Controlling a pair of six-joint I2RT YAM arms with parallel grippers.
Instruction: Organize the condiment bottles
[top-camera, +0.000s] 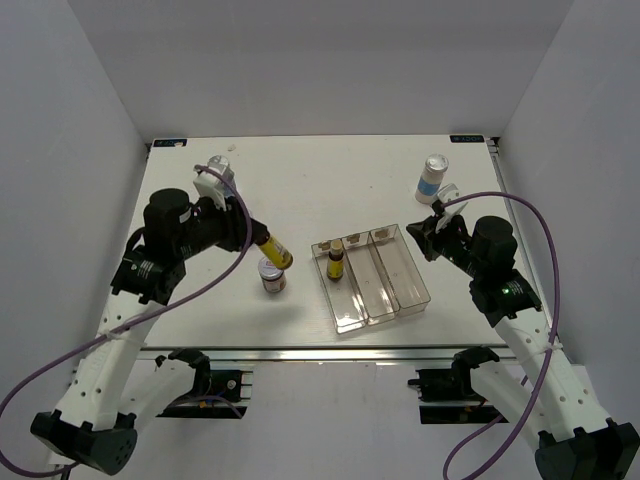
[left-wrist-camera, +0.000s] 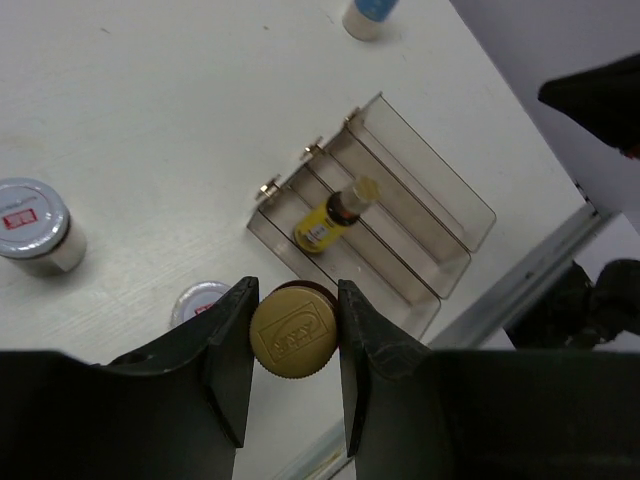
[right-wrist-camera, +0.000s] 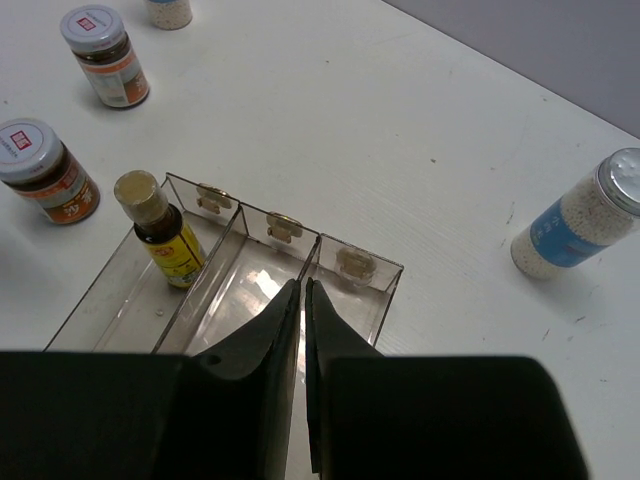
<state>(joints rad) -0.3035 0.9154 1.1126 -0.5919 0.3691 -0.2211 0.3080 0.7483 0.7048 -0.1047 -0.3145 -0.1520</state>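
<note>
In your left wrist view, the yellow bottle (left-wrist-camera: 293, 337) shows only its round embossed end, and its body is hidden behind that. At lower left, a finger of the left gripper (left-wrist-camera: 296, 308) half covers a silver-lidded jar (left-wrist-camera: 197, 299). The top edge crops a white bottle (left-wrist-camera: 369, 14). In your right wrist view, the right gripper (right-wrist-camera: 301, 288) hides the tray's (right-wrist-camera: 385, 285) near end. The top edge cuts a second white bottle (right-wrist-camera: 170, 10).
</note>
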